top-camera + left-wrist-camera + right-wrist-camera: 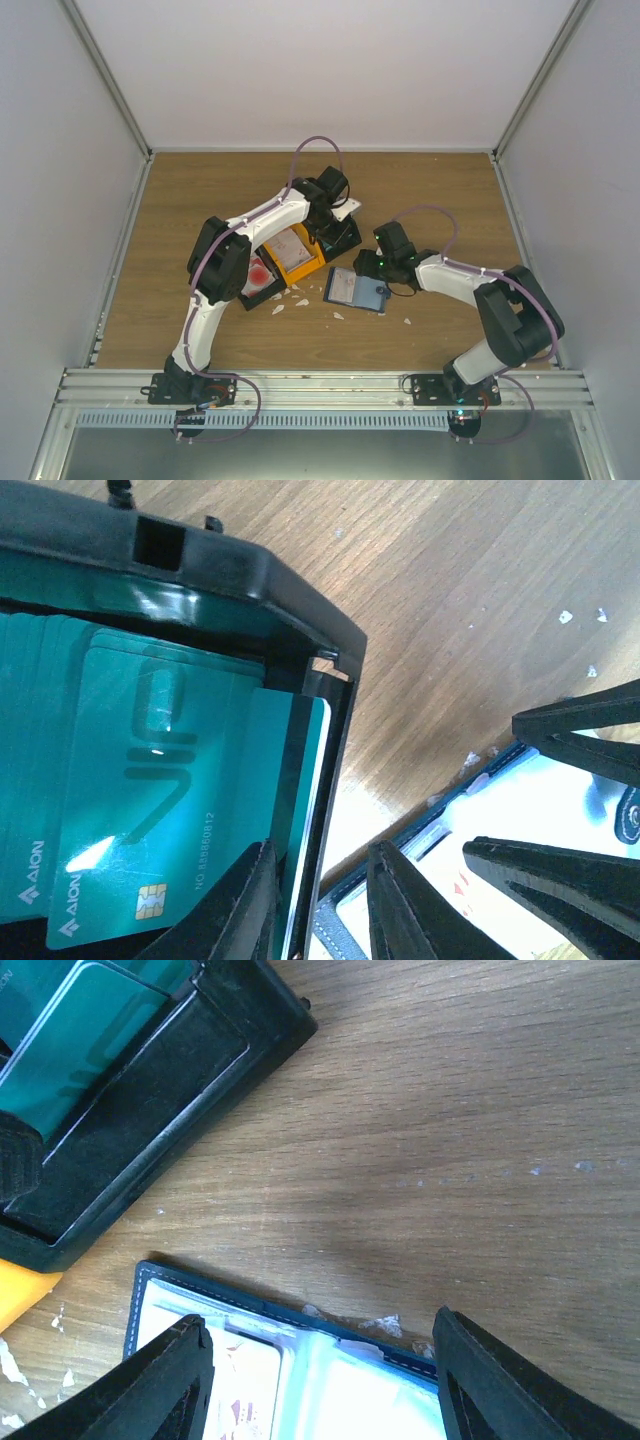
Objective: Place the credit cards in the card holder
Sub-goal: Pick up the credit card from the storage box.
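Teal credit cards (130,780) lie stacked in a black bin (250,570). One teal card (312,770) leans against the bin's right wall. My left gripper (322,852) is open and straddles that wall and card, one finger (235,905) inside the bin and the other outside; wood shows between the wall and the outer finger. The navy card holder (352,288) lies open on the table, its pale slotted inside up (330,1390), with a white, red-marked card (245,1400) in a slot. My right gripper (320,1322) hangs open over the holder's far edge, holding nothing.
An orange bin (312,264) with pinkish cards (290,248) sits beside the teal cards' bin (348,238). Another black bin holds a white card with a red blotch (260,272). White scraps (300,301) lie around the holder. Grey walls enclose the table.
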{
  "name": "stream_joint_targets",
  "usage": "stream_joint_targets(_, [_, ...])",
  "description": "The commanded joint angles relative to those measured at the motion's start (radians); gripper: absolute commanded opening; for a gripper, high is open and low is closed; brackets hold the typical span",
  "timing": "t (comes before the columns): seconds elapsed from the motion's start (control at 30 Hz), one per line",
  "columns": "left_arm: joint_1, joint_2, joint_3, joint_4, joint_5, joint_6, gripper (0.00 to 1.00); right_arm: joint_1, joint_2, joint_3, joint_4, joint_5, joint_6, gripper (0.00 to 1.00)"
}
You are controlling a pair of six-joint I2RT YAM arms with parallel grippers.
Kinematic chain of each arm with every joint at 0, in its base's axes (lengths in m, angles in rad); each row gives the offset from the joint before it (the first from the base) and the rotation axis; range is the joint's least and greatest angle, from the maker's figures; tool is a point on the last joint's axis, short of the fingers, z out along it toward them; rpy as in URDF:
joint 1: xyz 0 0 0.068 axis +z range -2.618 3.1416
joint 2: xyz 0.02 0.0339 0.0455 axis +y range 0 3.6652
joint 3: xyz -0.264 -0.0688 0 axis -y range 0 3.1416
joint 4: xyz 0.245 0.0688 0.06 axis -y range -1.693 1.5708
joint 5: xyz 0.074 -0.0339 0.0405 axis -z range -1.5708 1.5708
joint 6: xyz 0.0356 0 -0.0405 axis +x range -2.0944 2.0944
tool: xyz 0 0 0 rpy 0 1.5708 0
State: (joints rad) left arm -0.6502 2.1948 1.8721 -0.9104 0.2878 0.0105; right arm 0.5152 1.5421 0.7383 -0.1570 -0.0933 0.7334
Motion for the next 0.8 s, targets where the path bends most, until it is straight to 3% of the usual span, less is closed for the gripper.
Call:
stream_joint_targets(0.0, [-0.006,-0.04,-0.014,0.033,0.049,-0.007,0.29,-0.009,-0.028,-0.015,0.0,0.022,0.001,0.61])
stream_joint_targets(0.43, [-0.021,0.045,0.03,0.009,-0.076,0.004,0.46,-0.01,-0.028,-0.019,0.002,0.022,-0.001,0.61])
stream_joint_targets(0.77, [-0.035,0.017,0.02,0.006,-0.038,0.022,0.41,-0.015,-0.039,-0.028,-0.005,0.028,0.002,0.61])
